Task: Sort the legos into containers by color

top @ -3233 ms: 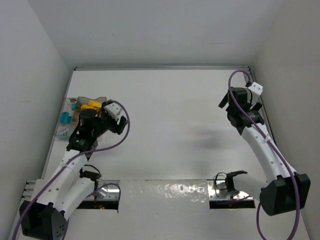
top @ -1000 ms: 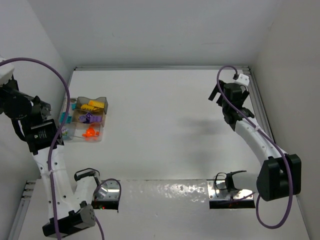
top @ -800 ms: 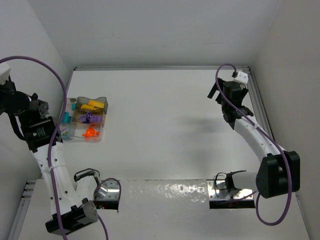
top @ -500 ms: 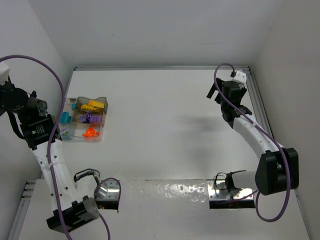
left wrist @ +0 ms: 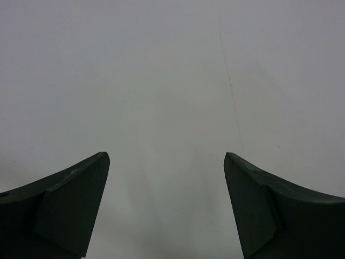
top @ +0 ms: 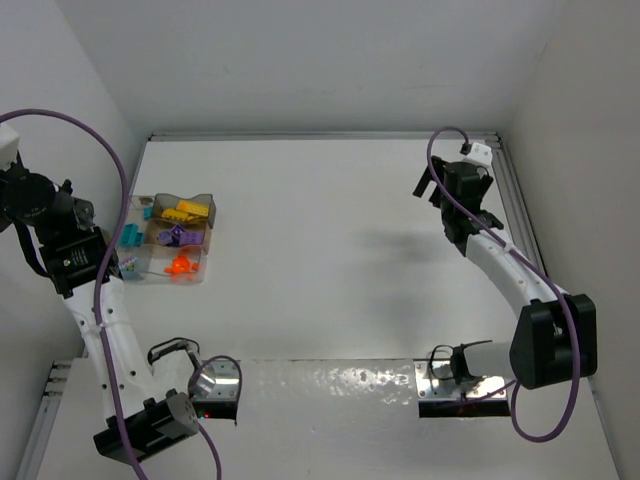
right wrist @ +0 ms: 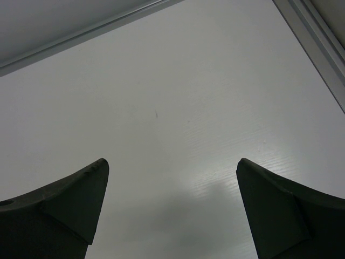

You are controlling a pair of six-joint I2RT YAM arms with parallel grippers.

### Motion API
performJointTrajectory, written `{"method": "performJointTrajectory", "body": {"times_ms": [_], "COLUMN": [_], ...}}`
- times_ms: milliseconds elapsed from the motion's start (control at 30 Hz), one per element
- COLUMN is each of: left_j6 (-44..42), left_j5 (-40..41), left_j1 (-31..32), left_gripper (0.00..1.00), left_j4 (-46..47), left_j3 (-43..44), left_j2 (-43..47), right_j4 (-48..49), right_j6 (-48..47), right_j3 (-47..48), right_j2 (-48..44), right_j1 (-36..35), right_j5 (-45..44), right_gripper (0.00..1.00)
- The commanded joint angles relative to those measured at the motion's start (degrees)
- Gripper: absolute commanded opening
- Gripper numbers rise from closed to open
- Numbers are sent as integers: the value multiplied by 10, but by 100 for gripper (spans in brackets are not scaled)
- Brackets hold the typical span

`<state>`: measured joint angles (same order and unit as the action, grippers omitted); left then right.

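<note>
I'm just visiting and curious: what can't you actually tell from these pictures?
- The legos: top view, too small to count or see their shapes.
- The containers, left edge: top view, crossed by the left arm's purple cable.
- The left gripper and right gripper: both open, but their wrist views show only blank surface, no containers.

White segmented arms [top: 505, 272], black joint housings [top: 545, 338], looping purple cables [top: 120, 170], dark wedge-shaped fingers [left wrist: 64, 205]
</note>
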<state>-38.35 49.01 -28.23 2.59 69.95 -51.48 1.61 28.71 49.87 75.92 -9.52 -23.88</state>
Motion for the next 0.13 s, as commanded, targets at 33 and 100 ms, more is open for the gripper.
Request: {"method": "performJointTrajectory", "body": {"times_ms": [33, 100], "left_j6": [6, 8], "left_j5": [-4, -7], "left_j1": [-7, -6], "left_gripper": [85, 85], "left_j4": [0, -3], "left_j3": [-3, -3], "left_j2": [8, 9], "right_j4": [29, 29], "right_j6": [7, 7], "right_j3": [16, 16], "right_j2": [-4, -5], "right_j1": [-1, -1], "right_j5": [-4, -10], "right_gripper": [99, 99]}}
